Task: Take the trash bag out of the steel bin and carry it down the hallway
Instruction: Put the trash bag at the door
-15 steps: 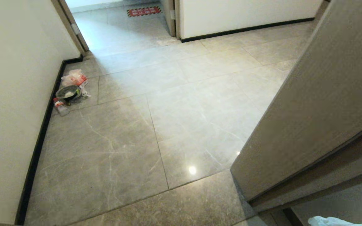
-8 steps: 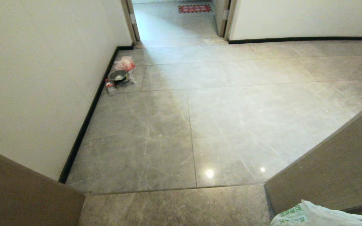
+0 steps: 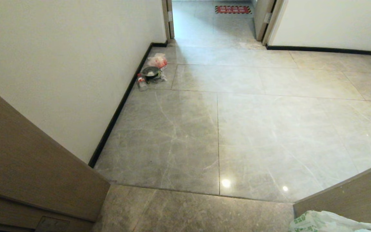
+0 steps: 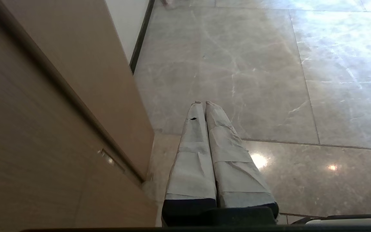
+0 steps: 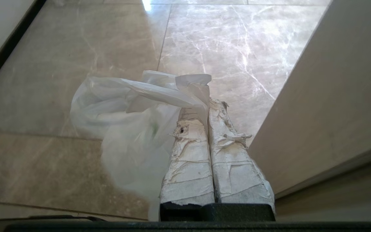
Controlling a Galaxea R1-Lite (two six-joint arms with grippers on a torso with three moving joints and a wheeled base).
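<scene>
Bright hallway (image 3: 253, 106), ceiling-light glints on glossy tiles, trash bag (image 5: 127, 129) blurred

Glossy grey marble floor (image 3: 253, 129), pale walls (image 3: 60, 64), black baseboard (image 3: 118, 109), brown doors (image 3: 27, 167).

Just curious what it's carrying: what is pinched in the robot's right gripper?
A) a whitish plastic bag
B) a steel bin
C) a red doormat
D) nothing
A: in the right wrist view the right gripper is shut on the trash bag, which hangs over the floor tiles.
</scene>
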